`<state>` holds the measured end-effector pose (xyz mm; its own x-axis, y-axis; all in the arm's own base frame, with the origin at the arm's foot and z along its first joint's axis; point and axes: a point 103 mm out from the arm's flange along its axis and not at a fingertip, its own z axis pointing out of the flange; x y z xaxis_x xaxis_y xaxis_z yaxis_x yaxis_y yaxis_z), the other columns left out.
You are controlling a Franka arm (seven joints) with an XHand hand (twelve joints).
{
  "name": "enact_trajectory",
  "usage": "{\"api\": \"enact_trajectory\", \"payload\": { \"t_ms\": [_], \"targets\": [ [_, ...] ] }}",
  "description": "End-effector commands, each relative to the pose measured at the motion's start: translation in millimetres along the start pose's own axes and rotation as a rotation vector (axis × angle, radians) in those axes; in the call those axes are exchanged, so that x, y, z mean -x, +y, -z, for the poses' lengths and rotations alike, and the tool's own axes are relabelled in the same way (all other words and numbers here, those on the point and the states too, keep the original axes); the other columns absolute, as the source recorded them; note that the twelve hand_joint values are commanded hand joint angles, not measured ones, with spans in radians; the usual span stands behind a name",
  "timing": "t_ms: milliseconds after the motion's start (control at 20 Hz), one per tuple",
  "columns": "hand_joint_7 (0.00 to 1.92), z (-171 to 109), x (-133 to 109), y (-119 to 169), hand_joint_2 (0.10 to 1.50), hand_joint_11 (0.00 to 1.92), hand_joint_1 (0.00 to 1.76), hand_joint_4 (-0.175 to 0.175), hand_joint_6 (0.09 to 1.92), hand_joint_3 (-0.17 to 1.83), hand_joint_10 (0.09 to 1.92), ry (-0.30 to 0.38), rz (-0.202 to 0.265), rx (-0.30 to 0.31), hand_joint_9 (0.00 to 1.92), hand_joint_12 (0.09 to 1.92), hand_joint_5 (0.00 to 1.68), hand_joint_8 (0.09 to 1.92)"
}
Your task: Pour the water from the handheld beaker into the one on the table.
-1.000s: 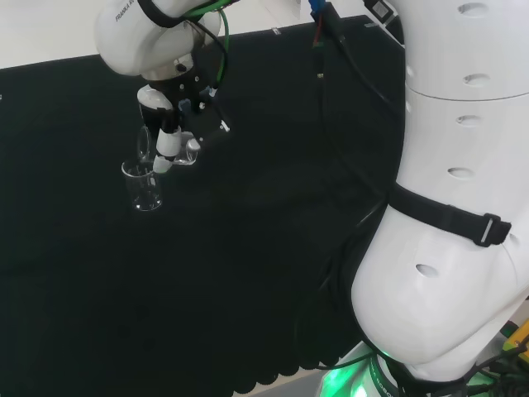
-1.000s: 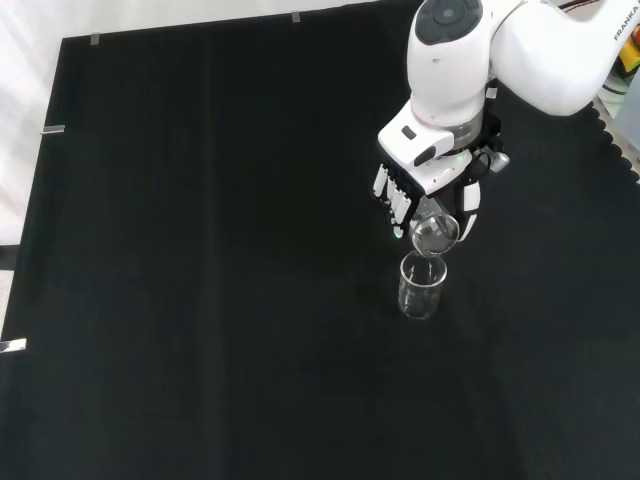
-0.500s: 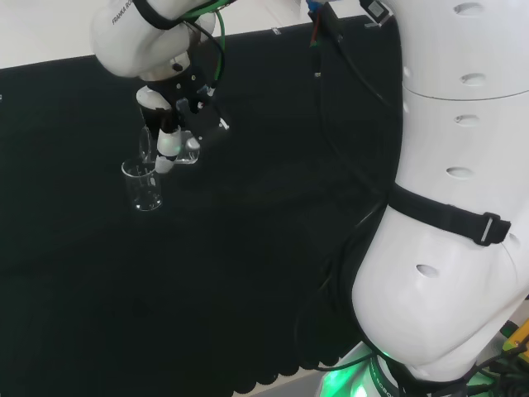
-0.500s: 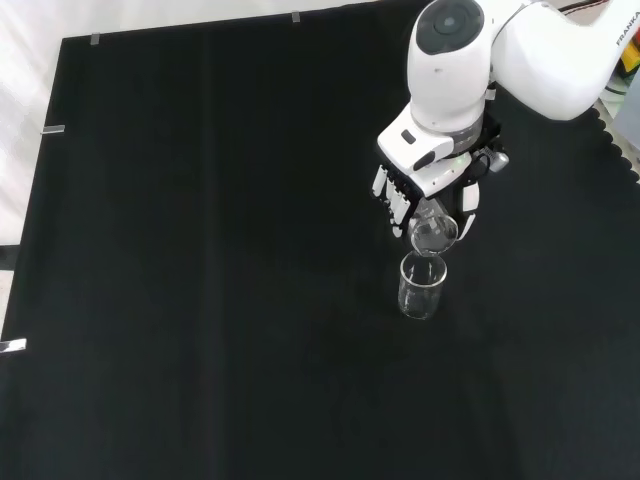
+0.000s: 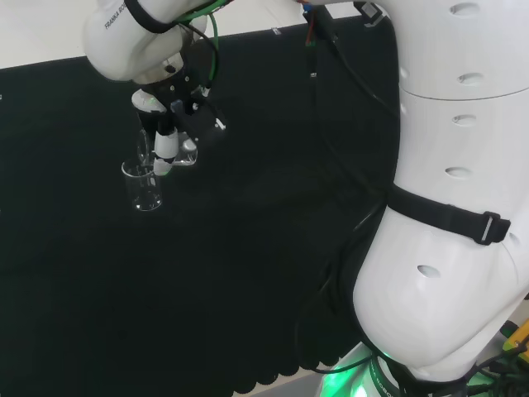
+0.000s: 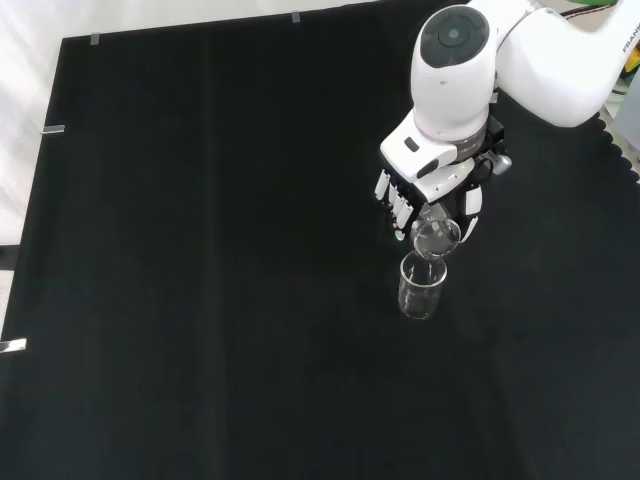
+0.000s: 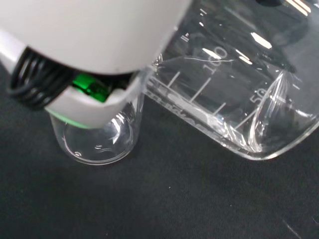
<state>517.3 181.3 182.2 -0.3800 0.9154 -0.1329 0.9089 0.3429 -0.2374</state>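
Black cloth (image 6: 200, 250) covers the bench, and one clear beaker on the table (image 6: 420, 287) stands upright on it, taken here as the landmark. In the head view this standing beaker (image 5: 144, 185) sits at the left of the arm's large white links (image 5: 455, 207).

Directly above the beaker on the table, the hand (image 6: 440, 190) hangs from a white link with a round grey cap (image 6: 453, 32). Its fingers (image 6: 397, 205) are curled round the handheld beaker (image 6: 434, 238), which is tilted steeply, mouth turned down toward the standing beaker's rim. In the front view the two rims appear to touch or nearly touch; contact cannot be confirmed.

In the wrist view the handheld beaker (image 7: 234, 94) lies on its side, with printed graduation marks on its wall and liquid lying along the lower wall to the lip. The beaker on the table (image 7: 97, 137) stands just beside that lip, with a few droplets on its base. A stream between the two cannot be made out.
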Motion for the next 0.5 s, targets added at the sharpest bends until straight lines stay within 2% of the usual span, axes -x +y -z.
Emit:
{"api": "enact_trajectory", "payload": {
  "t_ms": [50, 500],
  "targets": [
    [1.60, -1.0, -2.5, 0.7, 0.64, 1.07, 1.33, -0.175, 0.22, 0.56, 0.09, -0.020, -0.007, -0.015, 1.53, 0.88, 1.47, 0.09],
    [1.60, 1.2, -4.5, 1.0, 0.64, 1.07, 1.33, -0.175, 0.22, 0.57, 0.09, -0.042, -0.019, -0.027, 1.53, 0.88, 1.47, 0.09]
  ]
}}
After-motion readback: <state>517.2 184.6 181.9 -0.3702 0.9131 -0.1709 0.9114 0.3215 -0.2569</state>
